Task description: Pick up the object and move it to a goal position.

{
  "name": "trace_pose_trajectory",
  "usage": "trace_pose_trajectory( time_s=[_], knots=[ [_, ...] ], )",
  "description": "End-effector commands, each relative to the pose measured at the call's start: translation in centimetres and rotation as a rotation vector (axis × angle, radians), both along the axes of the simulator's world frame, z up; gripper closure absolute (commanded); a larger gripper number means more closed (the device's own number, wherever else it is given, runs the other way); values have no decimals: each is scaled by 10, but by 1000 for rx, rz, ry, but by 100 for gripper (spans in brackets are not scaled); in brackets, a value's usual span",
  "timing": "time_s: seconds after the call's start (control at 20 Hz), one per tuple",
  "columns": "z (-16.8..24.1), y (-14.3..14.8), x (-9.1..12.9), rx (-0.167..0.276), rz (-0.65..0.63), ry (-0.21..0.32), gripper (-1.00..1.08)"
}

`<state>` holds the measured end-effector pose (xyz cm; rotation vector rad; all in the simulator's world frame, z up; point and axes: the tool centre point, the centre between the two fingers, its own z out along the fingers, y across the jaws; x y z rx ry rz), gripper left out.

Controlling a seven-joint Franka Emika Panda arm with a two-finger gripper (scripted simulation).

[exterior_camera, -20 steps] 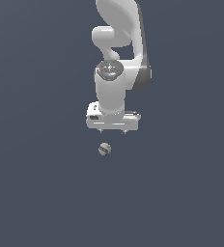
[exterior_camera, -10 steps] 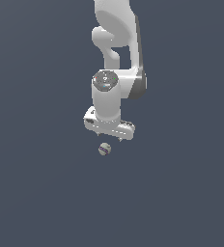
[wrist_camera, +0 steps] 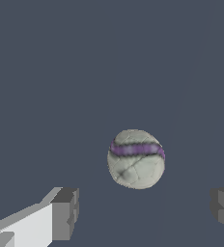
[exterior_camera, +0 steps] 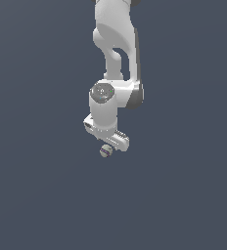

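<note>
The object is a tiny off-white ball [exterior_camera: 104, 151] with a purple stripe, lying on the flat dark grey floor. In the wrist view the ball [wrist_camera: 135, 158] lies ahead of the gap between the two fingertips, not between them. My gripper [exterior_camera: 107, 145] hangs just above the ball, pointing down, its body turned at a slant. In the wrist view the gripper [wrist_camera: 145, 212] is open, its two grey pads [wrist_camera: 65, 212] far apart, and it holds nothing.
The floor [exterior_camera: 37, 195] is a plain dark grey surface all around. The white arm [exterior_camera: 116, 58] rises above the gripper to the top edge of the exterior view.
The gripper has come down toward the ball and has turned about its vertical axis, so its body now sits slanted. The ball has not moved.
</note>
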<state>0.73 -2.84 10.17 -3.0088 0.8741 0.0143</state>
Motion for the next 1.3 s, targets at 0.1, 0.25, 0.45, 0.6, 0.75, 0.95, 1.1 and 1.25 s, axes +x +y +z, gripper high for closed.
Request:
trace_pose_trajectory(
  time_s=[0.1,0.25,0.45,0.6,0.75,0.95,1.1,1.25],
  knots=[
    [-9,-5,2,-6,-75,-4,-92],
    [-12,-8,2,-9,-104,-5,-92],
    [-15,-9,3,-11,-123,-6,-92],
    [-15,-9,3,-11,-119,-5,-92],
    [-21,-9,2,-11,-119,-5,-92],
    [-39,-9,2,-11,-121,-5,-92],
    [-54,-9,1,-11,-123,-6,-92],
    [-63,-9,2,-11,-124,-6,-92]
  ],
)
